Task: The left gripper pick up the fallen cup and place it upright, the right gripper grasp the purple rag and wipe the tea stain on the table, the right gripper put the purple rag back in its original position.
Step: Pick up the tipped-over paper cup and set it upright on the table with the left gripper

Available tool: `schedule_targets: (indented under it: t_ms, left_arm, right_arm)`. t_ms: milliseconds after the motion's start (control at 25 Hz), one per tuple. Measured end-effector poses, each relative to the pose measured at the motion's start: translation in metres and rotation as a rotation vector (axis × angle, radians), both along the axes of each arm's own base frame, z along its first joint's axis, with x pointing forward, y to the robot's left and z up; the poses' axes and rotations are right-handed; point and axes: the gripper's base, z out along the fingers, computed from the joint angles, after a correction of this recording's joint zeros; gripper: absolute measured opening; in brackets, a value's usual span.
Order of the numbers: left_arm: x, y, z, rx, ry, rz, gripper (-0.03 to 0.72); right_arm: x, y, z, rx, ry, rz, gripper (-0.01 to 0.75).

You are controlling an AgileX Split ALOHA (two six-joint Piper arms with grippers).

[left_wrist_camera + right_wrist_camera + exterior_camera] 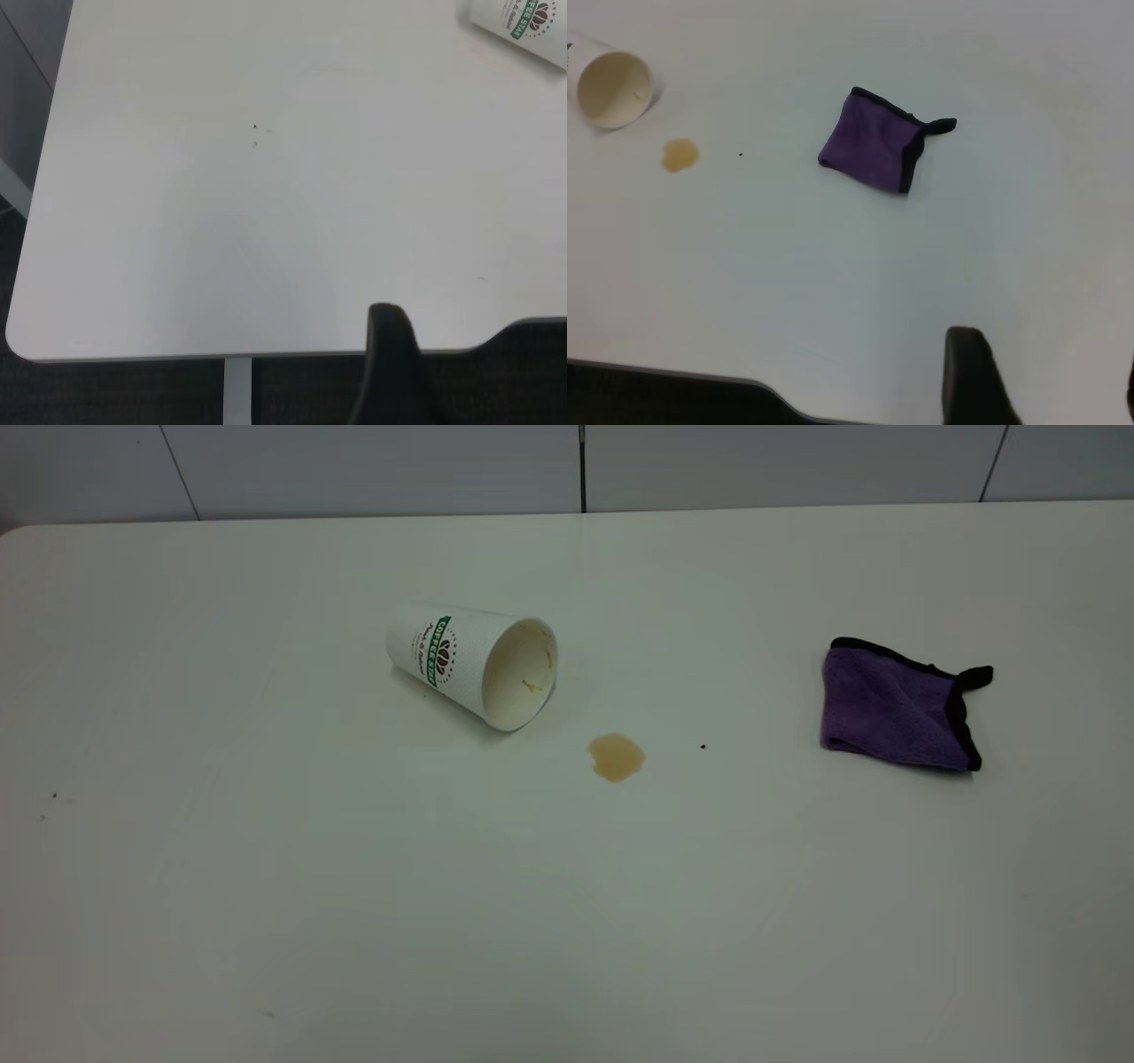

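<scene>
The white table [266,886] fills the exterior view, its far edge set against a tiled wall [372,465]. On it, left of centre and nearer the far edge than the near one, the white paper cup [474,664] is seen lying on its side, its open mouth turned toward the near right and its green-printed wall toward the far left. Toward the right edge, well apart from the cup, the purple rag [895,708] lies folded, its black hem showing along its far and right sides. Between the two, near the cup's mouth but not touching it, the small brown tea stain [616,756] is found.

The left gripper [390,372] is held over the table's near edge, near the left corner; only one dark finger is shown, but the gripper is open. The right gripper [1050,381] is held over the near edge at the right, with its fingers spread and nothing between them.
</scene>
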Motion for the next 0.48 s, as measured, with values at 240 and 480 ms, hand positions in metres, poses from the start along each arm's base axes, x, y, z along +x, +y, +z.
schedule_targets:
  t_ms: [240, 480]
  left_arm:
    - [0.0, 0.0, 0.0, 0.0, 0.0, 0.0, 0.516]
    - [0.0, 0.0012, 0.0, -0.008, -0.001, 0.023, 0.516]
  right_arm:
    - [0.0, 0.0, 0.0, 0.0, 0.0, 0.0, 0.45]
    - [0.0, 0.0, 0.0, 0.0, 0.0, 0.0, 0.45]
